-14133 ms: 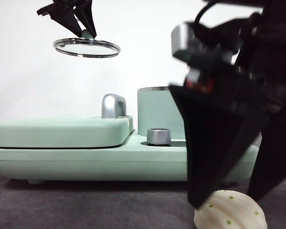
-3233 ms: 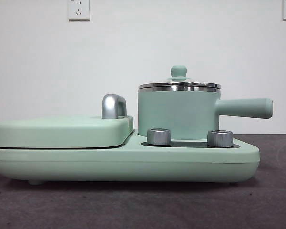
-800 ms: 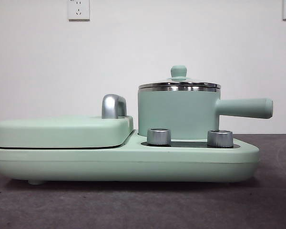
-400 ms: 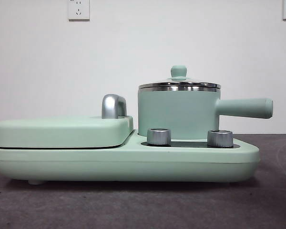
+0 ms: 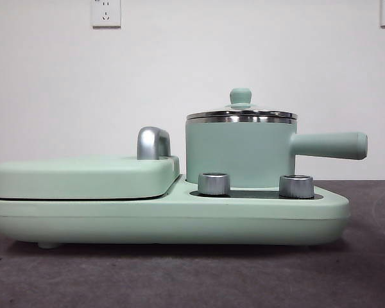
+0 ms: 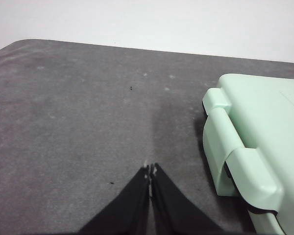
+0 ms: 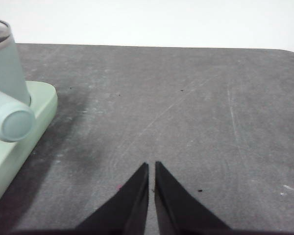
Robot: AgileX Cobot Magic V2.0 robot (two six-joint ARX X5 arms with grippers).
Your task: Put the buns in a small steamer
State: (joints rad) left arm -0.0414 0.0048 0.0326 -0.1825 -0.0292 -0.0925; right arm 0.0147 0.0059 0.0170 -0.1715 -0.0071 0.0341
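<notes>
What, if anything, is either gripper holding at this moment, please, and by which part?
Nothing is held: the left gripper and right gripper both have jaws shut on nothing, above bare table.

You face a plain white wall with two white wall sockets high up, one cut by the frame's corner. The dark grey tabletop looks scuffed and speckled, perhaps felt-covered. Light is even and soft.

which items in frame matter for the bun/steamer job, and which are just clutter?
Job:
- small steamer, lid on
- buns: none visible
- left pincer and right pincer, both shut, over bare table

Not the job:
- flat griddle
- two knobs
- wall sockets
</notes>
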